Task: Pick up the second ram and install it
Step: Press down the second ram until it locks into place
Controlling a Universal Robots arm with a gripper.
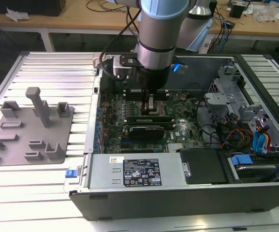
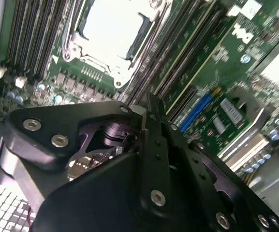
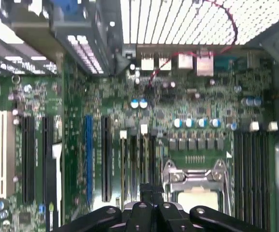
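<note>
Your fingers point(image 1: 151, 105) sit pressed together over the motherboard point(image 3: 187, 121) slots beside the CPU socket point(image 2: 111, 30) — whether they grip the second ram, you cannot tell.

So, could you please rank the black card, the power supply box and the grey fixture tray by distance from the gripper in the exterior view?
1. The black card, on the green board just below the gripper.
2. The power supply box, along the case's near edge.
3. The grey fixture tray, outside the case at the exterior view's left.
</note>
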